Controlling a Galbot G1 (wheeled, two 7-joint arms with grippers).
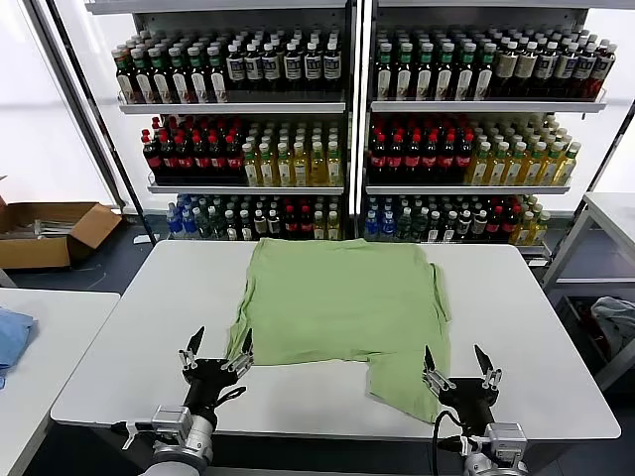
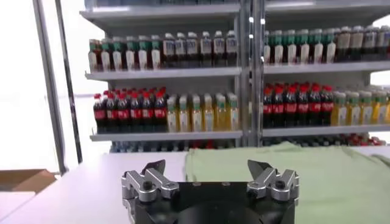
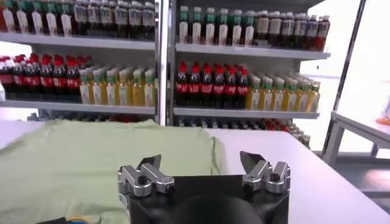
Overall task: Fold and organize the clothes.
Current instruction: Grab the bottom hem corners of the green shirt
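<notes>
From the head camera, a white worktop (image 1: pixel 129 347) carries the green polo shirt (image 1: pixel 342 297) spread flat, before shelves of bottles (image 1: pixel 347 119). The left end effector (image 1: pixel 216 349) and right end effector (image 1: pixel 456 362) hover at the near edge, fingers spread. Both wrist views show spread fingers facing the shirt and shelves.

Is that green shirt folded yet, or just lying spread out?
Mostly spread: the shirt lies flat on the table, with only some edges turned over, not a neat fold.
</notes>
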